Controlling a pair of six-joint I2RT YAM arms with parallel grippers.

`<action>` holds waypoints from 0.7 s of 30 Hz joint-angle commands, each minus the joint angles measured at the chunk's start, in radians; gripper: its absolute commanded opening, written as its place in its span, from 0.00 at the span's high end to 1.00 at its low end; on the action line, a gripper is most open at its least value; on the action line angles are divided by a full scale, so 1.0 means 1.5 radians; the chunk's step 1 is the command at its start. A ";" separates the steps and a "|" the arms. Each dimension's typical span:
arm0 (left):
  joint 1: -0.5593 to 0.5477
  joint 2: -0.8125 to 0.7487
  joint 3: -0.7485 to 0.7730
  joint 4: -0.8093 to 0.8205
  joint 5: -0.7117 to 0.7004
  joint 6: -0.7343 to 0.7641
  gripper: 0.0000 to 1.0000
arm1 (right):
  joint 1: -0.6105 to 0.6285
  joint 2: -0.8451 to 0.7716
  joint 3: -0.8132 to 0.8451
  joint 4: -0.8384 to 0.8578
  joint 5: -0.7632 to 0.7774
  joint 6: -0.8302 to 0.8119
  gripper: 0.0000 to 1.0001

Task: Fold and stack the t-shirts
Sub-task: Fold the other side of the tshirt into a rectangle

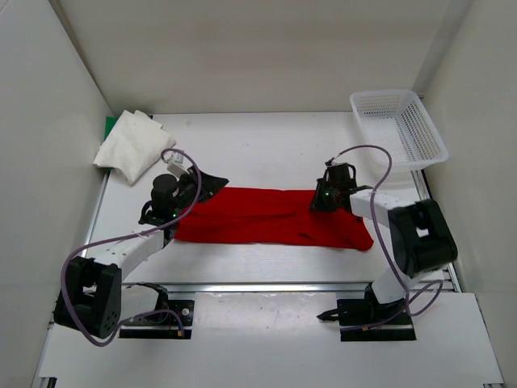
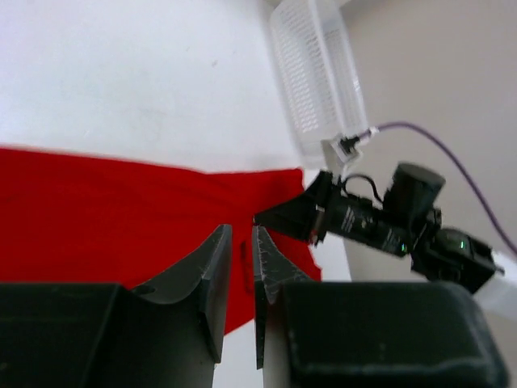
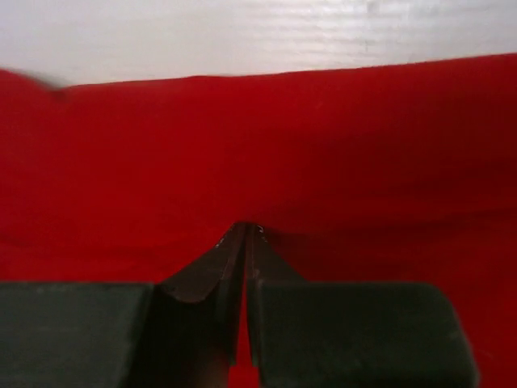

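Well, the red shirt (image 1: 266, 217) lies flat in the middle of the table (image 1: 258, 145), folded into a long band that runs from left to right across the top view. The right gripper (image 3: 245, 230) sits on the right part of the band. Its jaws are squeezed together on a little pinch of red cloth, which puckers at the tips. The left gripper (image 2: 241, 233) is at the upper left end of the band. Its jaws stand a thin crack apart with red showing in the crack, and I cannot tell if it has hold of the cloth or is only above it. That is where things could go wrong, I think. If the left side has no real hold and both grippers lift, only the right side would come up, and the band would hang crooked and come unfolded. The right pinch may also have only the top layer, so the layers could slide apart. A fast pull could bunch the cloth into a lump, too. In the upper left of the top view the white shirt (image 1: 131, 147) lies folded on top of the green shirt (image 1: 110, 125), and only a small green corner peeks out. Carrying the red one over there carelessly could push those two askew. Now the count: three shirts, one red, one white, one green. One basket (image 1: 412, 162), in the upper right. Two grippers and one table.
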 commanded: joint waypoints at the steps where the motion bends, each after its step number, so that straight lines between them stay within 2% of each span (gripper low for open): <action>1: -0.002 -0.002 -0.038 -0.065 0.039 0.030 0.72 | -0.010 0.093 0.073 0.010 -0.023 -0.002 0.96; 3: -0.007 -0.026 -0.056 -0.080 0.039 0.040 0.72 | -0.016 0.186 0.160 -0.005 -0.045 -0.009 0.96; 5: -0.013 -0.044 -0.063 -0.095 0.046 0.044 0.72 | -0.011 0.285 0.349 -0.047 -0.080 -0.027 0.96; 6: -0.013 -0.055 -0.067 -0.108 0.044 0.045 0.71 | -0.011 0.368 0.415 -0.090 -0.085 -0.043 0.97; 7: -0.014 -0.066 -0.071 -0.112 0.046 0.045 0.70 | -0.009 0.413 0.567 -0.122 -0.098 -0.044 0.97; 9: -0.009 -0.091 -0.076 -0.142 0.047 0.050 0.68 | 0.012 0.607 0.952 -0.258 -0.142 -0.055 0.99; 10: -0.009 -0.098 -0.082 -0.148 0.047 0.054 0.67 | 0.017 0.709 1.069 -0.300 -0.148 -0.052 0.98; 11: -0.002 -0.118 -0.086 -0.166 0.041 0.055 0.67 | 0.029 0.765 1.311 -0.374 -0.151 -0.050 0.97; 12: 0.002 -0.139 -0.099 -0.174 0.037 0.057 0.65 | 0.031 0.753 1.256 -0.317 -0.206 -0.037 0.95; 14: 0.014 -0.165 -0.112 -0.199 0.029 0.067 0.62 | 0.034 0.635 1.082 -0.209 -0.242 -0.005 0.95; 16: 0.036 -0.182 -0.127 -0.207 0.053 0.072 0.56 | 0.053 0.540 1.005 -0.210 -0.197 -0.059 0.89; 18: 0.047 -0.193 -0.135 -0.220 0.061 0.085 0.50 | 0.074 0.451 0.954 -0.245 -0.158 -0.122 0.74; 19: 0.048 -0.191 -0.131 -0.231 0.065 0.094 0.40 | 0.082 0.403 0.922 -0.256 -0.149 -0.125 0.67; 20: 0.037 -0.195 -0.130 -0.240 0.057 0.109 0.35 | 0.087 0.381 0.897 -0.260 -0.145 -0.130 0.65; 21: 0.032 -0.194 -0.121 -0.247 0.051 0.123 0.03 | 0.093 0.327 0.808 -0.232 -0.151 -0.119 0.61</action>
